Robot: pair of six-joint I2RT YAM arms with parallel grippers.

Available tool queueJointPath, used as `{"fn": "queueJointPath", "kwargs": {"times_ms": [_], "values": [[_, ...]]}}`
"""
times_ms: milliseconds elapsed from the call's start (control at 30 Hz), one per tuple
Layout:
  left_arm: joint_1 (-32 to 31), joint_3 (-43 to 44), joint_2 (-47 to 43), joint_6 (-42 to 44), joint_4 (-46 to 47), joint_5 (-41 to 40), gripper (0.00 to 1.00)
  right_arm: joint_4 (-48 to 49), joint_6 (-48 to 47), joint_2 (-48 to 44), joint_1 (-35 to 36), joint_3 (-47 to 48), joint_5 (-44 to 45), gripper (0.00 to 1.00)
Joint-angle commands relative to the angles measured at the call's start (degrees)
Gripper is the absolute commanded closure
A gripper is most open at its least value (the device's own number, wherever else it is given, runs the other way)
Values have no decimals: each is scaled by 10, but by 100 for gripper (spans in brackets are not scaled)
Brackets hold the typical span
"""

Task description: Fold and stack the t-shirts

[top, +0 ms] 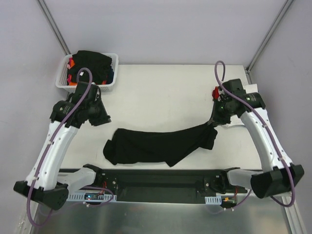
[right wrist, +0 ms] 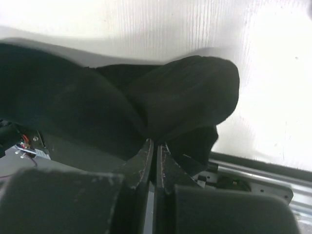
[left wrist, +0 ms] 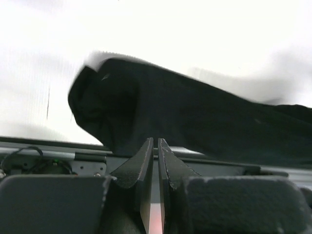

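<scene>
Black t-shirt [top: 156, 146] lies stretched along the table [top: 165, 92], one end pinched in the right end effector [right wrist: 155, 142]. The left end effector [left wrist: 155, 140], pressed together on nothing, hangs near the other end.

No lettering, label, brand, number or sign can be read in any view. A small board [right wrist: 25, 147] left of the right tool [right wrist: 155, 152] is too blurred to show any print.

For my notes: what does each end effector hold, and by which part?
The right end effector pinches the black shirt at its right end; the left end effector holds nothing.
</scene>
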Motion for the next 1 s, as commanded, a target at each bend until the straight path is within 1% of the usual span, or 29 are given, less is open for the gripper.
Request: {"fn": "queueJointPath", "kwargs": {"times_ms": [0,33,67,100,133,167,233,267,300,367,400,433,500,533,567,600,667,733,900,933,967], "values": [[6,0,84,39,100,-57,92,92,-28,93,-4,25,5,99],[6,30,110,46,106,-64,93,98,-30,116,-2,44,7,99],[6,52,162,55,108,-79,97,97,-33,144,-2,66,8,99],[6,75,183,59,106,-79,100,96,-36,180,-2,117,-1,99],[6,119,199,61,107,-72,100,95,-37,195,-2,140,-4,99],[5,133,213,58,107,-64,100,93,-39,204,-2,158,-5,99],[5,141,215,53,119,-48,99,90,-50,231,-2,194,-5,98],[5,137,214,51,121,-44,98,65,-50,241,-2,203,-13,97],[5,131,212,50,121,-36,99,60,-50,250,-2,201,-20,94],[5,98,200,45,122,-27,99,78,-50,239,-2,149,-37,90],[5,83,193,42,122,-20,99,87,-50,228,-1,130,-38,77],[5,50,183,39,125,-18,99,94,-50,209,-1,91,-38,73],[5,3,156,32,129,-9,98,104,-48,197,0,63,-34,67],[5,-10,148,30,131,1,98,106,-46,191,-1,52,-34,64],[5,-23,136,25,132,3,98,110,-45,186,-1,31,-40,56],[5,-43,131,25,133,3,98,112,-43,185,-1,24,-42,52],[4,-58,118,22,132,30,98,112,-44,185,0,13,-43,47],[0,-77,113,19,134,49,98,110,-46,183,1,13,-42,47],[-5,-133,90,7,140,56,98,110,-46,180,1,2,-41,53],[-5,-139,90,4,142,56,98,111,-46,182,2,0,-43,55],[-5,-143,89,0,143,62,98,115,-45,183,2,-2,-44,65]]}}
